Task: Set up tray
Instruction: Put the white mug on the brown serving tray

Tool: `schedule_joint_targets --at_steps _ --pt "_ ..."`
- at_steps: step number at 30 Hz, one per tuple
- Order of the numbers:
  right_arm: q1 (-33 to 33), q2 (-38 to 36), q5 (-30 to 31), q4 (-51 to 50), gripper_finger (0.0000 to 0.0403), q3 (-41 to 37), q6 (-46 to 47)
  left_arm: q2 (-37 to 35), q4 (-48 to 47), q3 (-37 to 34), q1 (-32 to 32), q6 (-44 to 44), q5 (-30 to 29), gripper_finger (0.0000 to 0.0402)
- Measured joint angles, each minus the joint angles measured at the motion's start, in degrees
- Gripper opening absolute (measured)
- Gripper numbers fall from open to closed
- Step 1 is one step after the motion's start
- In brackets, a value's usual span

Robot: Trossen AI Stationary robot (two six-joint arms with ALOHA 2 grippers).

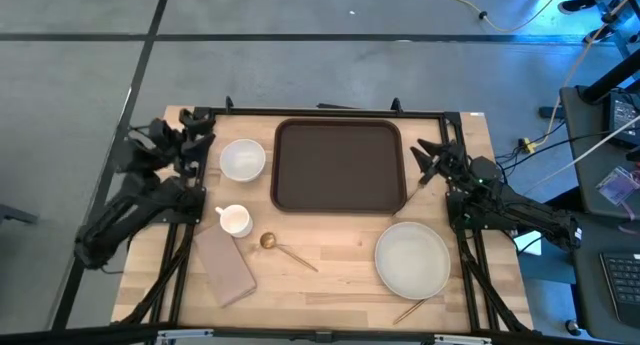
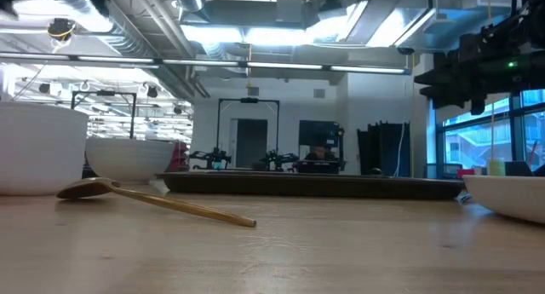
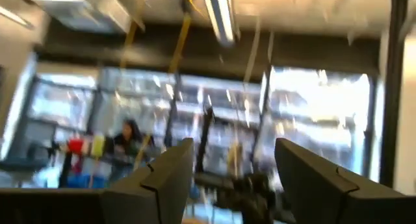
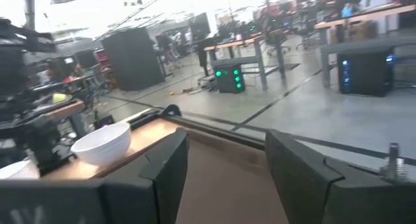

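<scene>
high view: at the near desk [image 1: 330, 260] edge lie a tan napkin [image 1: 226, 266], a gold spoon [image 1: 286, 250], a white plate [image 1: 412, 259] and a thin stick [image 1: 411, 309]. farther back, the tray [image 1: 340, 166] sits flat at desk centre; it is dark brown, rectangular, with rounded corners and a raised rim. a white bowl [image 1: 242, 159] is just beside its left side, a cup [image 1: 235, 220] nearer. the left hand [image 1: 196, 140] hovers beside the bowl; the right hand [image 1: 428, 160] hovers at the tray's right rim.

low view: the spoon lies nearest; the tray shows as a low dark band behind.

wrist views: both hands have their fingers half open, holding nothing.
</scene>
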Motion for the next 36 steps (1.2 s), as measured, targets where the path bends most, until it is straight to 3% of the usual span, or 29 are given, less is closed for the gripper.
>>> schedule_joint_targets --at_steps 6,8,11,15,22,26,33,36 --pt "0.0 0.0 1.2 0.1 0.0204 0.0 1.2 17.6 -32.5 23.8 -0.5 12.1 11.9 0.0203" --pt "0.0 0.0 1.2 0.1 0.0204 0.0 1.2 23.2 -44.6 30.8 -1.9 19.6 12.3 0.0203" --pt "0.0 0.0 1.2 0.1 0.0204 0.0 -1.4 30.0 -59.4 39.0 -5.7 29.2 6.7 0.0196" --pt "0.0 0.0 1.2 0.1 0.0204 0.0 -1.5 36.6 -72.3 44.6 -13.4 31.9 -3.9 0.0183" --pt "0.0 0.0 1.2 0.1 0.0204 0.0 1.3 44.4 -79.6 46.2 -29.6 31.9 -16.4 0.0176" --pt "0.0 0.0 1.2 0.1 0.0204 0.0 1.3 47.8 -83.8 46.2 -37.7 25.1 -21.5 0.0175" --pt "0.0 0.0 1.1 0.1 0.0204 0.0 1.4 53.8 -92.0 46.2 -47.3 -3.8 -27.0 0.0175" --pt "0.0 0.0 1.2 0.1 0.0204 0.0 1.4 56.5 -95.8 46.2 -49.9 -9.3 -27.2 0.0175"
